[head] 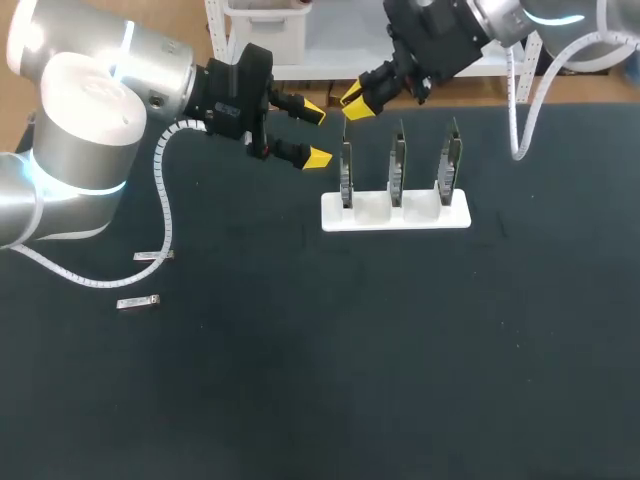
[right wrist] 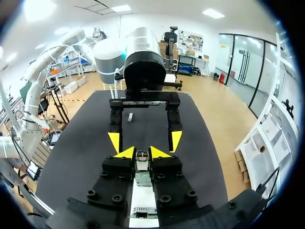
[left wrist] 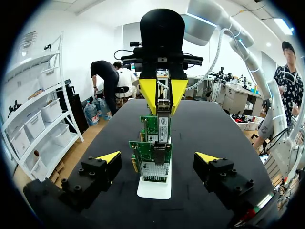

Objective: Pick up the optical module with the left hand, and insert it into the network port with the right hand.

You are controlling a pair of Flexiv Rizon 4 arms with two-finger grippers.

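Right claw (head: 357, 103) is pinched shut on the optical module (left wrist: 163, 125), holding it upright over the end network card (head: 346, 178), the one nearest the left arm. Three cards stand in the white stand (head: 395, 215) on the worktop (head: 400, 350). The module's lower tip sits at the network port (left wrist: 154, 149) on top of that card; cannot tell if it is in the mouth or only touching. Left claw (head: 315, 134) is wide open and empty, hovering just beside the same card and touching nothing. Two spare modules (head: 153, 256) lie flat near the left arm, well apart from the stand. Risks, as a judgement:
- The module seems a little off to one side of the port, so a downward push could catch the lip and jam.
- The thin card only slots into the stand, so side load could tilt it or drag the stand.
- The pinch on a smooth metal body could slip under the push.
- The left claw is so close that any drift would knock the card.
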